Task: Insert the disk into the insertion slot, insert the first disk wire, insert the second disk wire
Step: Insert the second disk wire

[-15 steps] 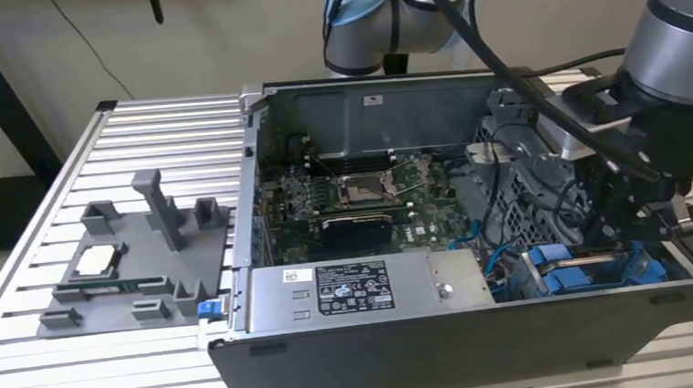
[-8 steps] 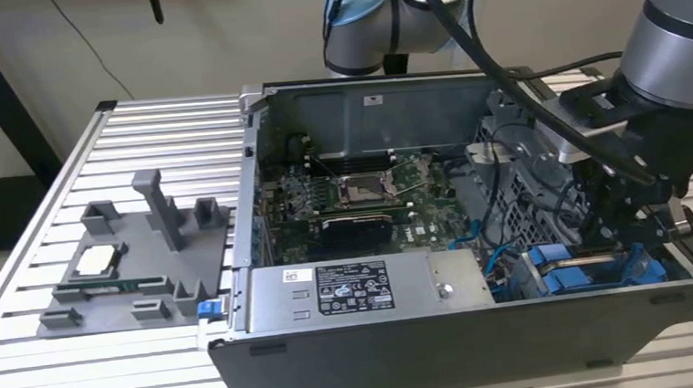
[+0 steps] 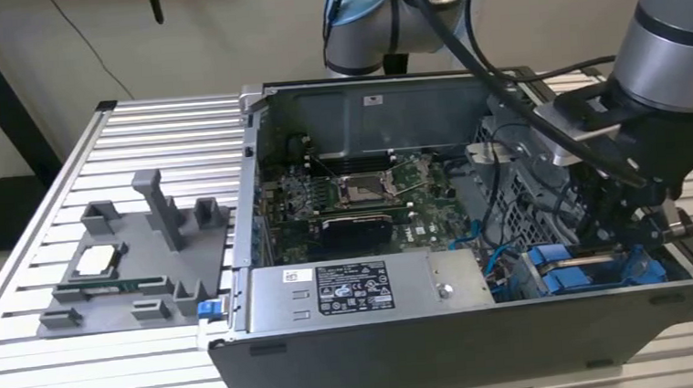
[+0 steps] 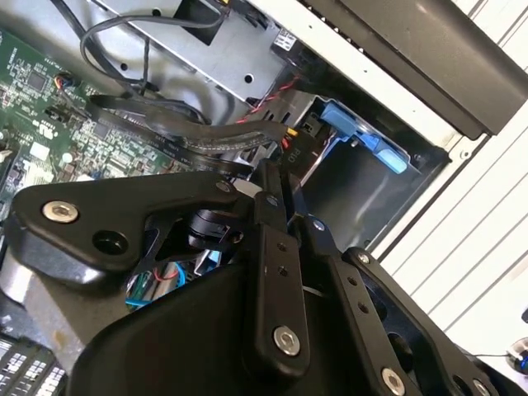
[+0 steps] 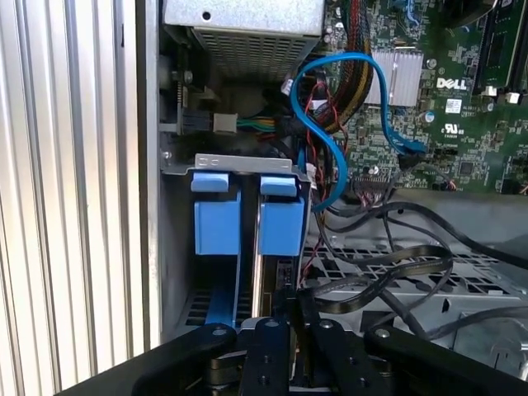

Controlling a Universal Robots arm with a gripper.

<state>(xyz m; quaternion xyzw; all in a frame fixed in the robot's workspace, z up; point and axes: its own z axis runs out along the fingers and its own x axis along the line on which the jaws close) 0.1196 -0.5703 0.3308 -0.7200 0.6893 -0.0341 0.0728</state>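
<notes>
While clamping the black gripper point(image 5: 289, 309) seemingly on a flat black wire point(image 5: 371, 276), looks mid wire-insertion, blue-bracketed silver disk point(image 5: 280, 223) seated in the grey metal slot point(image 5: 239, 163) at five o'clock of the dark case point(image 3: 455, 351); calls for square, gentle alignment.

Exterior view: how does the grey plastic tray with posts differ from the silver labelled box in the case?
The grey plastic tray lies on the slatted table outside the computer case; the silver metal box sits inside it. The tray carries upright posts; the box is flat-faced, labelled. Both greyish.
</notes>
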